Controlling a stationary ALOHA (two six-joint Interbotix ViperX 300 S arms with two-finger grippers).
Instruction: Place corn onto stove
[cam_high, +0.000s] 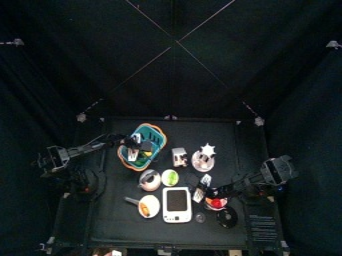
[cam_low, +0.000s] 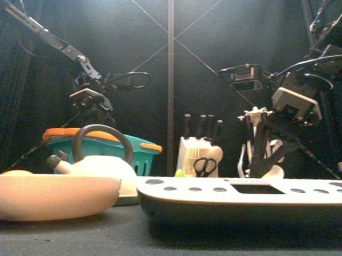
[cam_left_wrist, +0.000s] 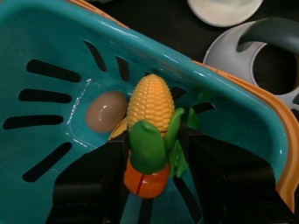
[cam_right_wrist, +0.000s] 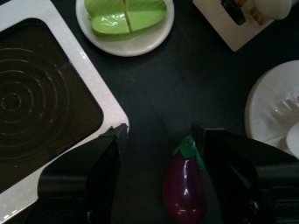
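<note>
1. In the left wrist view the left gripper (cam_left_wrist: 149, 188) is hard to read: its jaws are dark shapes low in the picture, on either side of the corn's green husk and an orange piece (cam_left_wrist: 145, 181) just below it. Whether they are pinched on the cob or only close around it I cannot tell.

2. The corn (cam_left_wrist: 152, 107) is inside the blue basket (cam_left_wrist: 70, 52), yellow cob and green leaves over the slotted floor, beside a small pale round toy (cam_left_wrist: 107, 108). From above, the left arm reaches over that basket (cam_high: 144, 146) at the far left of the table.

3. The right gripper (cam_right_wrist: 158, 171) has its jaws spread wide with nothing between them. It hangs above a purple eggplant (cam_right_wrist: 184, 186) on the bare table top, not touching it as far as I can see.

4. The stove (cam_right_wrist: 35, 96) lies just beside that gripper, its grey ringed top bare. In the top view the stove (cam_high: 177, 205) is at the near edge of the table, well apart from the basket.

5. My judgement: the task is at its start. The corn has not left the basket; at most the grasp is being made. Lifting it clear of the basket wall, carrying it to the near middle and setting it on the stove are all left.
</note>
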